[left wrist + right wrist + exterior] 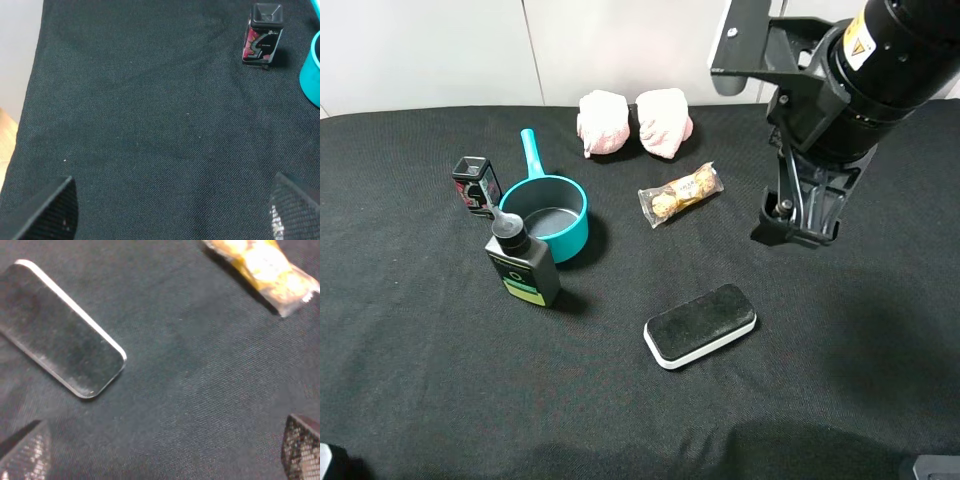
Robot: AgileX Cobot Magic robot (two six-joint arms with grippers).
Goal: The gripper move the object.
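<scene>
The board eraser (700, 325), black felt on top and white at the base, lies flat on the black cloth at centre front. It also shows in the right wrist view (60, 330). My right gripper (796, 232) hangs above the cloth, behind and to the right of the eraser, apart from it. In the right wrist view the right gripper (162, 455) is open and empty, with both fingertips (25, 452) at the frame's corners. My left gripper (170, 212) is open and empty over bare cloth on the far left.
A teal saucepan (548, 212), a black bottle with a green label (524, 264) and a small black-and-red box (477, 185) stand at left centre. A gold snack packet (680, 194) and two pink bundles (635, 122) lie behind. The cloth's left edge (20, 125) is close to the left gripper.
</scene>
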